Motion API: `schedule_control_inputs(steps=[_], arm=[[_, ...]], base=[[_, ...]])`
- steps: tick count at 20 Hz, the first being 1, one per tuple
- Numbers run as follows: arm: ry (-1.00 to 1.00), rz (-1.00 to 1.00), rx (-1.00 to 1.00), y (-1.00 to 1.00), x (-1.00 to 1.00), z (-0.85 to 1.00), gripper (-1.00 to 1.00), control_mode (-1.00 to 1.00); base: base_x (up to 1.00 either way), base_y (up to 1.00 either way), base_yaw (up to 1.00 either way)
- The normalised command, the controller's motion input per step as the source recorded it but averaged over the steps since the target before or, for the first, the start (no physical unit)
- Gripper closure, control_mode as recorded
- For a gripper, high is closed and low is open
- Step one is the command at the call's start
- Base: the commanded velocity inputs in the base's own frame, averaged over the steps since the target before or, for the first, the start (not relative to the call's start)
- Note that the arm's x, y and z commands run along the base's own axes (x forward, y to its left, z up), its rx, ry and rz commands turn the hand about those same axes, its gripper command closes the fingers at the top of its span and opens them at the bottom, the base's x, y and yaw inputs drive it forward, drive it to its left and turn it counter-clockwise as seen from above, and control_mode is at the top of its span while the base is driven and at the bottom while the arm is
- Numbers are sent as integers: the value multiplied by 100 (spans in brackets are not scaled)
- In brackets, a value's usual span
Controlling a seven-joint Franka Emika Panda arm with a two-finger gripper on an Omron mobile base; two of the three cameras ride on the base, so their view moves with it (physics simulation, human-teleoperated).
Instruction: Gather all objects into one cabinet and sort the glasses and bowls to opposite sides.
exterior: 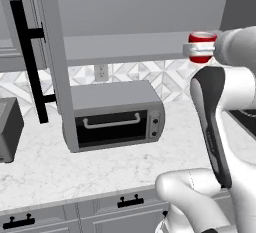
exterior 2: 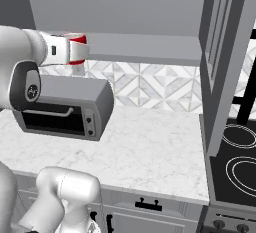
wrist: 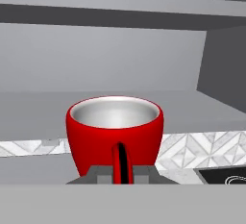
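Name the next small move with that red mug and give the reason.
Probably ease forward and lower the red mug onto the cabinet shelf: the gripper holds it by the handle, upright, at the open cabinet's front, with bare shelf just ahead.

White glossy arm (exterior: 235,127); dark inset joint panels; round dark joint cap; rounded bulbous links

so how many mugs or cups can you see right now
1: a red mug, held by its handle in the hand, raised in front of the open cabinet shelf. Others may be hidden from these views.
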Motion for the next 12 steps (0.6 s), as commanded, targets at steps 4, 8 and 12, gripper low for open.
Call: schedule_control_inputs(steps=[4, 8, 12], arm=[[1, 0, 0, 0, -77, 3, 100, -100], [1, 0, 0, 5, -75, 0, 100, -100], [0, 0, 0, 11, -54, 0, 100, -100]], base=[[0, 0, 0], [0, 0, 0], [0, 0, 0]])
